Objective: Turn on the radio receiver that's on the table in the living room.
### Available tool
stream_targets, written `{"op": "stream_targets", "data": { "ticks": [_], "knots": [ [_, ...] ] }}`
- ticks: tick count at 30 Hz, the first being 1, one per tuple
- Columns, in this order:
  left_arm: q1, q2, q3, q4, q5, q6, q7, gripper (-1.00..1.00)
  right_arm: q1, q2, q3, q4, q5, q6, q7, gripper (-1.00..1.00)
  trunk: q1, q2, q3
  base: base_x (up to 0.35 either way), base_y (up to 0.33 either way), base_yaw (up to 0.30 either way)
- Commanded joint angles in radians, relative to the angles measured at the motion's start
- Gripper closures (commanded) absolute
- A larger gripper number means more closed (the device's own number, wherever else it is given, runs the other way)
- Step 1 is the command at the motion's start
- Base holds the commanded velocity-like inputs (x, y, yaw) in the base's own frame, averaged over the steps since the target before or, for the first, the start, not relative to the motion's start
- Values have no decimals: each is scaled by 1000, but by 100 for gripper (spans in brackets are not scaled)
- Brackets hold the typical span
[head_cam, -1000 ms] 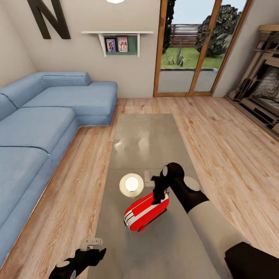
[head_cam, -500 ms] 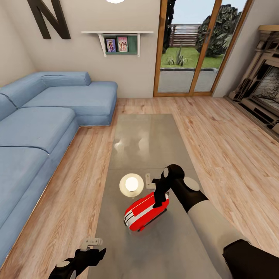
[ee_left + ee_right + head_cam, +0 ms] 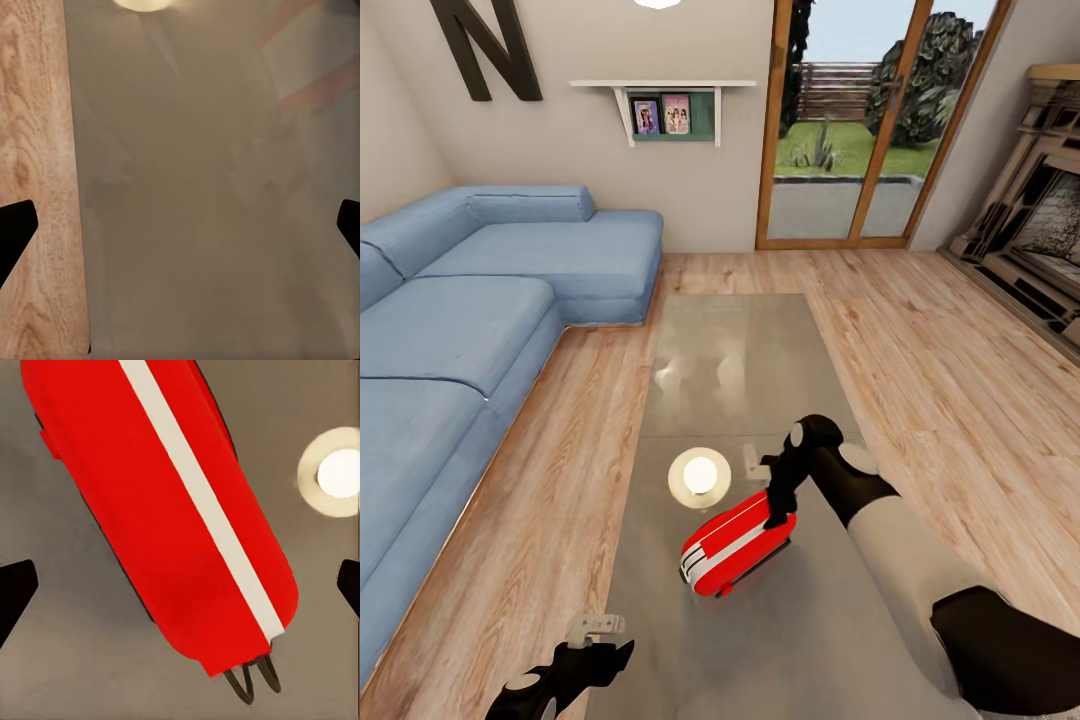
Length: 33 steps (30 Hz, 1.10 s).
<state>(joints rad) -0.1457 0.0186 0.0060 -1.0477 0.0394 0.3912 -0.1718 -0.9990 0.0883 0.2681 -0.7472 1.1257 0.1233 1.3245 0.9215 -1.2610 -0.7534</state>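
Note:
The red radio receiver (image 3: pixel 732 551) with its white band lies on the glossy grey table (image 3: pixel 732 340), near the table's front half. My right gripper (image 3: pixel 778 508) hangs right over the radio's far right end, fingers pointing down at its top. In the right wrist view the radio (image 3: pixel 150 502) sits between the two wide-apart dark fingertips (image 3: pixel 15 589), and its thin wire handle (image 3: pixel 251 679) sticks out at one end; the right gripper (image 3: pixel 180 585) is open. My left gripper (image 3: pixel 598 630) is open low over the table's front left edge, holding nothing.
A round white lamp glows on the tabletop just beyond the radio. The long blue sofa (image 3: pixel 470 330) runs along the left. Glass doors (image 3: pixel 860 120) and a fireplace (image 3: pixel 1040 230) stand at the back right, with wood floor (image 3: pixel 950 380) around the table.
My right arm has shifted slightly right, and its gripper has tilted and come closer onto the radio's far end. Radio and left arm have not moved.

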Motion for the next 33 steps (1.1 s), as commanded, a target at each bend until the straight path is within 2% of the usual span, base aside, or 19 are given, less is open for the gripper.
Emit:
{"op": "stream_targets", "data": {
  "ticks": [1, 8, 17, 22, 26, 31, 33],
  "knots": [
    [0, 0, 0, 0, 0, 0, 1, -100, -5, 0, -3, 3, 0, -5, 0, -100, 0, 0, 0, 0, 0, 0],
    [0, 0, 0, 0, 0, 0, 1, -100, -54, 5, -13, 26, 1, -9, 1, -100, 0, 0, 0, 0, 0, 0],
    [0, 0, 0, 0, 0, 0, 0, -100, -80, 5, -15, 51, 2, -11, -1, -100, 0, 0, 0, 0, 0, 0],
    [0, 0, 0, 0, 0, 0, 1, -100, -138, 8, -16, 150, -1, -11, -12, -100, 0, 0, 0, 0, 0, 0],
    [0, 0, 0, 0, 1, 0, 0, -100, -158, 13, -17, 185, -2, -10, -22, -100, 0, 0, 0, 0, 0, 0],
    [0, 0, 0, 0, 1, -1, 0, -100, -165, 49, -17, 227, -1, -8, -45, -100, 0, 0, 0, 0, 0, 0],
    [0, 0, 0, 0, 1, -1, 0, -100, -165, 56, -17, 242, -1, -8, -56, -100, 0, 0, 0, 0, 0, 0]
  ]
}}
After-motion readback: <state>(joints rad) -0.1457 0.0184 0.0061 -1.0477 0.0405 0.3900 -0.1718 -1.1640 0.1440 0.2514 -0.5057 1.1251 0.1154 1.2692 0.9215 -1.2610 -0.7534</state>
